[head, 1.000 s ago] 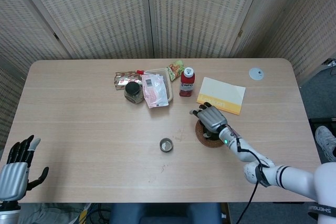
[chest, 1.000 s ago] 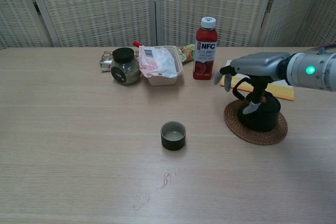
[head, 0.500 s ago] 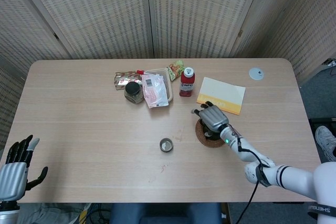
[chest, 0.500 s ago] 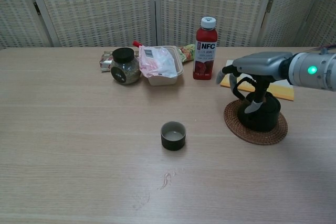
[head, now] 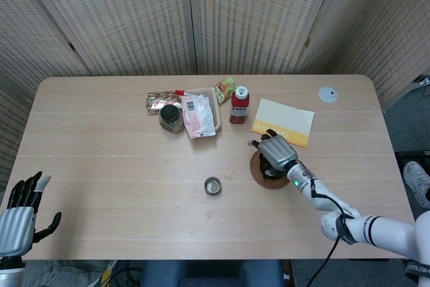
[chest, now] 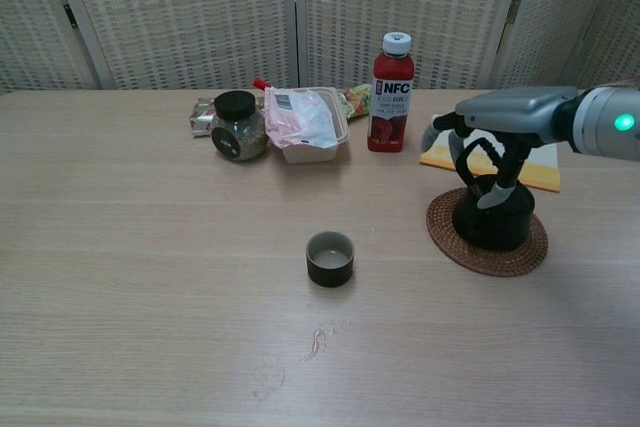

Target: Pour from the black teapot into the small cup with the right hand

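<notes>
Black teapot (chest: 490, 219) still sits on its woven coaster (chest: 487, 244), right of the small cup (chest: 330, 258). Your right hand (chest: 500, 125) has slid rightward over it, fingers curling down around the handle; whether they've closed, I cannot tell. Left hand (head: 19, 216) idles, fingers spread.

The wooden table (head: 101, 166) bears a small cup (chest: 330, 258), woven coaster (chest: 487, 247), jar (chest: 238, 126), red bottle (chest: 392, 93) and yellow booklet (head: 283, 122).

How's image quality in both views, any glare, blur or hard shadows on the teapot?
Head view: even light, sharp, right hand hides most of the black teapot. Chest view: no glare, black teapot sharp but dark with little surface detail; soft shadow beside the small cup.
</notes>
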Tool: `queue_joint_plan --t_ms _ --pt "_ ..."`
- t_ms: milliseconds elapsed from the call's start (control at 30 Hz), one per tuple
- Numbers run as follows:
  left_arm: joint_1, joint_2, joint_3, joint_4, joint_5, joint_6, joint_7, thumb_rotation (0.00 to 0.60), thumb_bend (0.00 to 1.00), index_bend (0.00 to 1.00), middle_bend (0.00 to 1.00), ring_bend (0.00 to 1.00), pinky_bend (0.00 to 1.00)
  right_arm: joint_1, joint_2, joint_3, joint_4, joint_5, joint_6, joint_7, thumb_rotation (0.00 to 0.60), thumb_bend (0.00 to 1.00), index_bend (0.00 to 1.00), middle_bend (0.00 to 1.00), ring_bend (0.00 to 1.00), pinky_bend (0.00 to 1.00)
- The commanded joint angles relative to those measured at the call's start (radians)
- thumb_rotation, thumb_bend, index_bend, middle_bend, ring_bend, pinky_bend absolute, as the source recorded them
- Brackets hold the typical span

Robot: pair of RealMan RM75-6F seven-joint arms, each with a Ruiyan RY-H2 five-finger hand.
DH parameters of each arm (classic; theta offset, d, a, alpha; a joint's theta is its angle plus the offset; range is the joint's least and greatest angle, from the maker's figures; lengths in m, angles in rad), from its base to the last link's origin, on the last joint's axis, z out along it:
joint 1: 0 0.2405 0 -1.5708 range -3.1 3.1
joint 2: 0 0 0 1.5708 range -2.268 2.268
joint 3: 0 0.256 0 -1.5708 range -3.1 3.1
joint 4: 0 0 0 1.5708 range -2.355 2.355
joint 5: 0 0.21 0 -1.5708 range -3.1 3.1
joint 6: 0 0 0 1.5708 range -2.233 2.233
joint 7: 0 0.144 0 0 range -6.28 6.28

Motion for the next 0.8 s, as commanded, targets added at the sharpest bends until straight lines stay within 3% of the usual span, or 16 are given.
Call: queue_joint_plan --t_ms 33,433,800 --pt "0.000 -0.001 0.000 0.002 -0.001 0.000 -0.003 0.600 0.34 0.00 0.00 0.00 0.00 -0.020 0.039 -0.016 -0.056 -0.012 0.033 -0.016 0.600 0.01 0.22 0.46 0.21 0.11" --pt "-0.001 -0.003 -0.001 0.004 0.005 0.003 -0.009 0.600 0.34 0.00 0.00 0.00 0.00 -0.106 0.147 -0.070 -0.198 -0.087 0.148 -0.028 0.600 0.01 0.28 0.46 0.27 0.11" --pt "0.002 -0.003 0.004 0.000 0.016 0.011 -0.010 0.600 0.34 0.00 0.00 0.00 0.00 -0.155 0.183 -0.093 -0.232 -0.145 0.198 -0.024 0.600 0.01 0.34 0.43 0.28 0.11"
